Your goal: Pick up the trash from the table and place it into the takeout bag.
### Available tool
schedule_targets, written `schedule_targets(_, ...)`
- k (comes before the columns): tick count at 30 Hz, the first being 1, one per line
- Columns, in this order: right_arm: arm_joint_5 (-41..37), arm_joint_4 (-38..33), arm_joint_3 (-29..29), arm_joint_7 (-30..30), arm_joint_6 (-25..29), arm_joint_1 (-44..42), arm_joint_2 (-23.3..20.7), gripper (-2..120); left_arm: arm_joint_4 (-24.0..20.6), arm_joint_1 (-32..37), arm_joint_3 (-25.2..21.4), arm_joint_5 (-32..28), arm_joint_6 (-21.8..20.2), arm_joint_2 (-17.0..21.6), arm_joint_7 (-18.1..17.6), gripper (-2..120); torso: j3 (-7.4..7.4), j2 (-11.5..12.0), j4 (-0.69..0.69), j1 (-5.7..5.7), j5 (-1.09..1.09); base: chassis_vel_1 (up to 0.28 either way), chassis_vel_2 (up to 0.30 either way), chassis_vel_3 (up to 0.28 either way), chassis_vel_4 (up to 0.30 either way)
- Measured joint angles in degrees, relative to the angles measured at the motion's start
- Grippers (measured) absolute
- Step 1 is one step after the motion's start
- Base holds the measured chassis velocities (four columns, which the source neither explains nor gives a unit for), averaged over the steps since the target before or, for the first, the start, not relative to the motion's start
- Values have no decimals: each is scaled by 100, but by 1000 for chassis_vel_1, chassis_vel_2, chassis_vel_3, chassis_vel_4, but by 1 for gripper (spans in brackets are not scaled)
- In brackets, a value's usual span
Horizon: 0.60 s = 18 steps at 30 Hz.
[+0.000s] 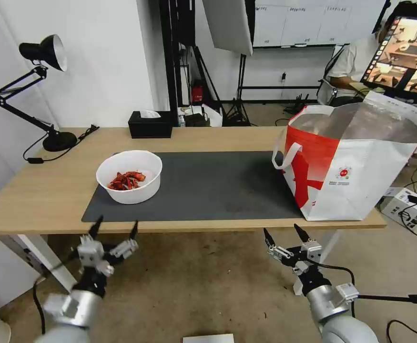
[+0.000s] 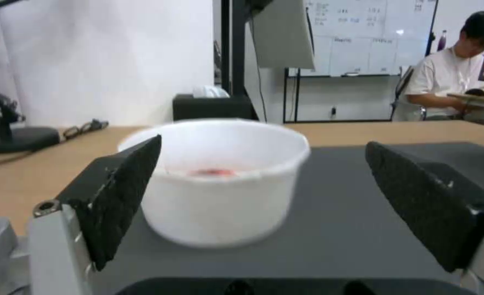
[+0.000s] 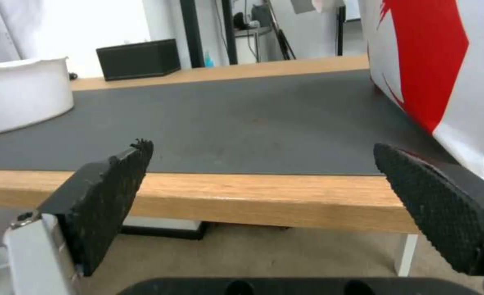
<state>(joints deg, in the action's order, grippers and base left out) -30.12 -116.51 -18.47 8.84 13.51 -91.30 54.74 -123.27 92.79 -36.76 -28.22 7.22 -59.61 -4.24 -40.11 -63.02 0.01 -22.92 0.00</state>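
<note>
A white round bowl of red food scraps, the trash, sits on the left part of the dark grey mat on the light-wood table. In the left wrist view the bowl stands straight ahead between the fingers. The takeout bag, white with a red panel and foil lining, stands open at the table's right end. My left gripper is open just before the table's front edge, below the bowl. My right gripper is open in front of the edge, near the bag.
A black tissue box stands at the table's back edge and a black desk lamp at the back left, its cable lying on the wood. A person sits at a monitor behind the bag. Cables lie on the floor at right.
</note>
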Motion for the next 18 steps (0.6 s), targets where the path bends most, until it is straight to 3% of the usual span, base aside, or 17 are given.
schedule_targets(1,0,0,0,0,0,0,0,100,0,0,0,0,0,0,0,100,0,0,0,0,0,0,0,0,0)
schedule_targets(3,-1,-1,-1,0,0,1,-2,100,119,-434,-10,-533,-211,575,-209,100,0,0,-1,0,-1,0,0,0,0)
schedule_targets(4,-1,-1,-1,0,0,1,-2,100,119,-434,-10,-533,-211,575,-209,100,0,0,-1,0,-1,0,0,0,0)
schedule_targets(6,-3,-2,-2,-1,-1,3,-3,100,306,-891,92,-1062,-388,1100,-444,100,0,0,0,-1,-3,0,0,0,0)
schedule_targets(7,-3,-2,-2,-1,-1,3,-3,100,306,-891,92,-1062,-388,1100,-444,100,0,0,0,-1,-3,0,0,0,0)
schedule_targets(10,-4,-2,-3,0,-1,2,-3,100,618,-1436,243,-1766,-795,1793,-762,100,-1,0,1,-1,-1,0,0,0,0)
schedule_targets(18,-5,-5,-6,-1,-2,3,-3,100,1338,-2845,968,-2732,-1522,2562,-1063,100,-1,1,-2,-1,-1,0,0,0,0)
